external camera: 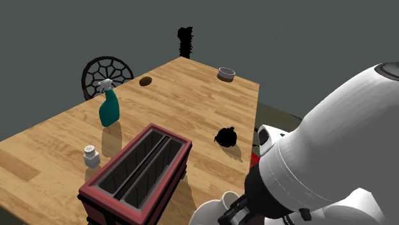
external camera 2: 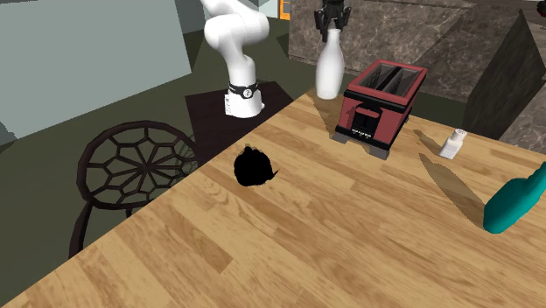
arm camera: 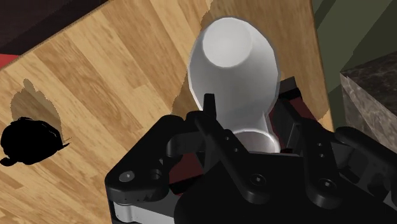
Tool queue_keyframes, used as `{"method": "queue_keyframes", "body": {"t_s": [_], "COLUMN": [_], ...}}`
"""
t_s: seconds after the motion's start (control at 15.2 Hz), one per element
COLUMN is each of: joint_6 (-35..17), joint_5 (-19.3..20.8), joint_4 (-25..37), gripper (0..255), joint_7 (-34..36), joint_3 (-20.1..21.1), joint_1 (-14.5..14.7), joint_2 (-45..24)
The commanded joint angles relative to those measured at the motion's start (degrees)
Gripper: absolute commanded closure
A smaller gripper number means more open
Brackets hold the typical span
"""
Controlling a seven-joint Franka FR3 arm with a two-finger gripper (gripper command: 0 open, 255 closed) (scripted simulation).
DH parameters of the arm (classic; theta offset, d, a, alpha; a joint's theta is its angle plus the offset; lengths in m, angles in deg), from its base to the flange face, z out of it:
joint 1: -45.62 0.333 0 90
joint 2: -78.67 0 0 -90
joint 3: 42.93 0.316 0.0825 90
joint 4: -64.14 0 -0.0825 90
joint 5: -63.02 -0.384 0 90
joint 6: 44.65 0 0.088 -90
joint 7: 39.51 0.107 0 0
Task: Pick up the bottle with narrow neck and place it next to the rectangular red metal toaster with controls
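end effector: the gripper (external camera 2: 332, 19) sits at the top centre of the second exterior view, directly over the white bottle (external camera 2: 330, 70). in the wrist view its black fingers (arm camera: 219, 137) are pinched on the bottle's narrow neck, one on each side, and the wider white body extends away from the hand.

task object: the bottle stands upright at the upper centre of the second exterior view, at a far corner of the wooden table (external camera 2: 332, 236), just beside the left face of the toaster (external camera 2: 381, 101). whether its base rests on the table cannot be told.

toaster: red sides, dark top with two long slots. in the shoulder view it lies at the lower centre.

other items, second exterior view:
- small white shaker (external camera 2: 452, 143) – right of the toaster, apart from it.
- teal spray bottle (external camera 2: 516, 203) – at the right edge.
- pure black object (external camera 2: 255, 166) – on the table, left of centre.
- dark chair (external camera 2: 131, 171) with a web-pattern back – at the left, beside the table edge.
- white arm (external camera 2: 234, 39) – upper left, rising from the dark stand (external camera 2: 214, 118).

shoulder view: a grey bowl (external camera: 226, 73) sits at the upper centre, near the table's far edge.
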Motion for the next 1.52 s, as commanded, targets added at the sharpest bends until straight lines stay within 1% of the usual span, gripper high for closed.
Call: {"method": "queue_keyframes", "body": {"t_s": [0.0, 0.26, 0.79, 0.86, 1.19, 1.45], "joint_6": [-1.3, -4.6, -4.6, -4.6, -4.6, 2.7], "joint_5": [-0.8, -2.9, -2.9, -2.9, -2.9, 1.0], "joint_4": [-1.2, -4.0, -4.0, -4.0, -4.0, 1.6], "gripper": [255, 255, 255, 0, 0, 0], "joint_7": [0.0, -0.1, -0.1, -0.1, -0.1, 0.7], "joint_3": [0.9, 3.3, 3.3, 3.3, 3.3, -1.5], "joint_1": [0.3, 0.9, 0.8, 0.8, 0.8, 0.5], "joint_2": [0.0, -0.5, -0.5, -0.5, -0.5, 1.0]}}
